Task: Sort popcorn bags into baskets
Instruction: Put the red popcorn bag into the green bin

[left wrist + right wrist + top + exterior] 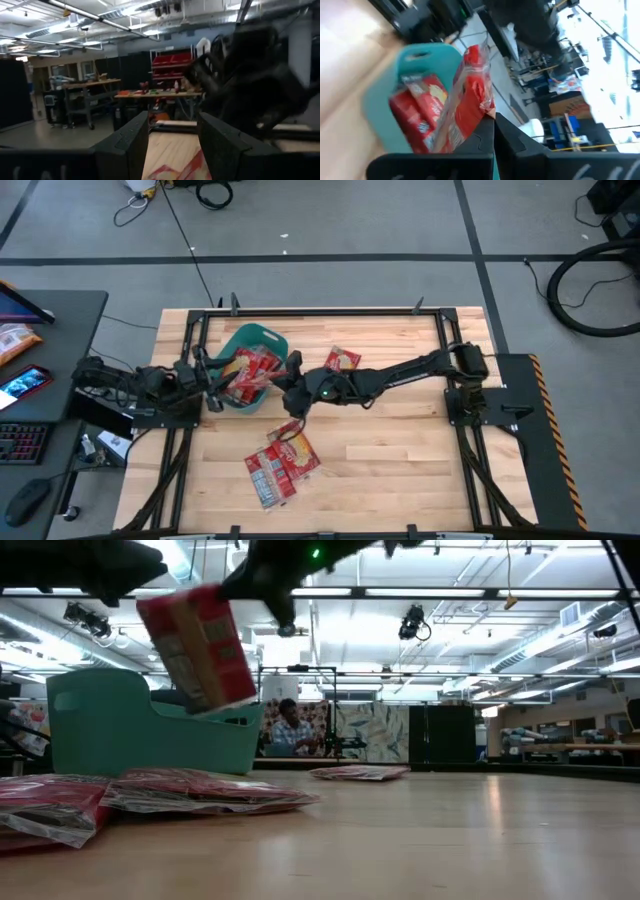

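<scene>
Right gripper [291, 376]: pinching a popcorn bag [197, 648] shut, hanging over the teal basket [262, 337] rim.
Left gripper [207, 376]: standing part-open, holding nothing, beside basket.

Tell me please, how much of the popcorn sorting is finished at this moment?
Done: several popcorn bags already lie in the teal basket. In hand: the right gripper, jaws shut, holds one bag in the air over the basket's edge. Left: a pile of bags and one single bag on the table. The left gripper waits beside the basket.
</scene>
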You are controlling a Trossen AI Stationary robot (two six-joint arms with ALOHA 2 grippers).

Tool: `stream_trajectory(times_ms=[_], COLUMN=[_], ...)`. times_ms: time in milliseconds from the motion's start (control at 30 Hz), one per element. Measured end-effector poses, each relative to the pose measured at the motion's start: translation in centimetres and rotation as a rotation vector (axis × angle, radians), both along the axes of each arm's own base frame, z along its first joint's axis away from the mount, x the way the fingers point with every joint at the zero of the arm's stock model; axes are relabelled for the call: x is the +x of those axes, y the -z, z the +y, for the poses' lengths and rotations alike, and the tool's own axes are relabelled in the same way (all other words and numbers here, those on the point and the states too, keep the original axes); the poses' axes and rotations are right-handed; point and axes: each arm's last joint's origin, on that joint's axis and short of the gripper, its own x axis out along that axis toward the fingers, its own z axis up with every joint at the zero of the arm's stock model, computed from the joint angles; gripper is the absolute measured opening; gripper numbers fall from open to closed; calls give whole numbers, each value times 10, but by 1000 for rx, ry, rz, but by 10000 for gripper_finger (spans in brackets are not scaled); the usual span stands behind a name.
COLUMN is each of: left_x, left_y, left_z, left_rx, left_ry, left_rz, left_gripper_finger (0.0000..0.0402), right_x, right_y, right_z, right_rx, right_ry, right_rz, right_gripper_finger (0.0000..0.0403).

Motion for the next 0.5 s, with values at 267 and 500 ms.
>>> stream_trajectory(times_ms=[267, 500], left_x=[-5, -5], left_y=[-4, -4], left_z=[1, 1], left_rx=[-20, -19], left_ry=[6, 6], left_rz=[-57, -53], left_gripper_finger=[172, 172], right_x=[26, 55], right_y=[14, 51], right_z=[-28, -62], right_rx=[-119, -71], right_ry=[-35, 19], right_rz=[-131, -70], right_gripper_finger=[2, 3])
